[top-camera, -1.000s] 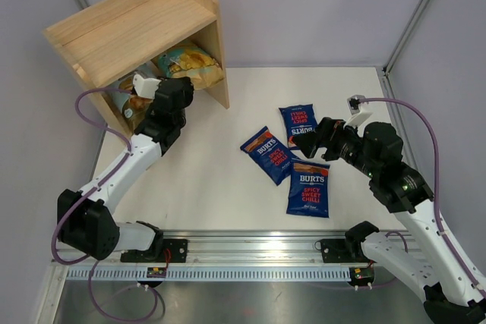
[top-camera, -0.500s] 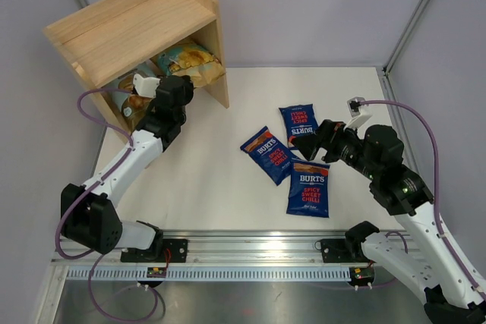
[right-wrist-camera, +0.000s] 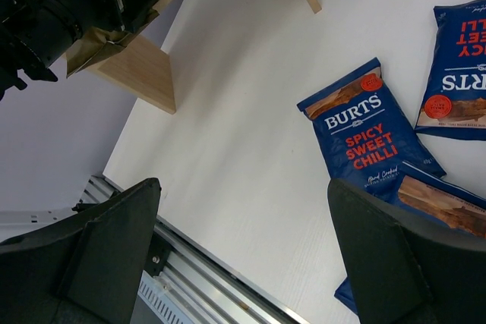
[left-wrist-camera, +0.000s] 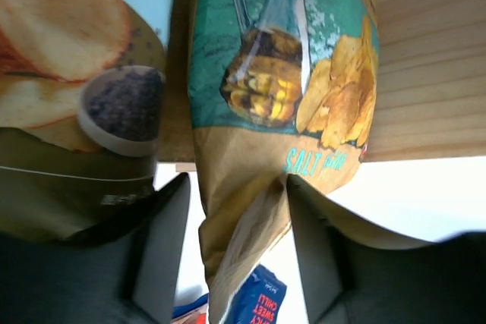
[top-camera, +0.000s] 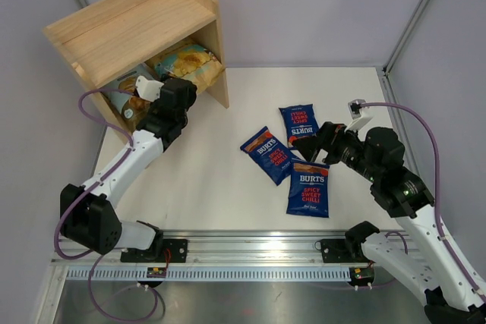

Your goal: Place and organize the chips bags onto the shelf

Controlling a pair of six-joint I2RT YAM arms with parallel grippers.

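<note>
The wooden shelf (top-camera: 129,24) stands at the back left. On its lower tier lie the tan-yellow chips bag (top-camera: 186,62) and the pale blue-olive bag (top-camera: 125,96). My left gripper (left-wrist-camera: 235,187) is open at the tier's front. The tan bag's (left-wrist-camera: 266,73) bottom seam hangs loose between its fingers (left-wrist-camera: 163,248), and the pale bag (left-wrist-camera: 68,51) lies to the left. Three dark blue bags (top-camera: 298,123) (top-camera: 266,153) (top-camera: 309,187) lie flat on the table. My right gripper (top-camera: 307,142) hovers open over them, holding nothing. Its wrist view shows all three of them (right-wrist-camera: 364,138) (right-wrist-camera: 463,73) ahead and to the right.
The shelf's side panel (right-wrist-camera: 140,73) stands on the white table (top-camera: 220,180) left of the blue bags. Grey walls enclose the table at the back and sides. A metal rail (top-camera: 250,252) with both arm bases runs along the near edge.
My left gripper has opened and let go of the tan bag, which now rests on the lower tier. My right arm has shifted slightly over the blue bags.
</note>
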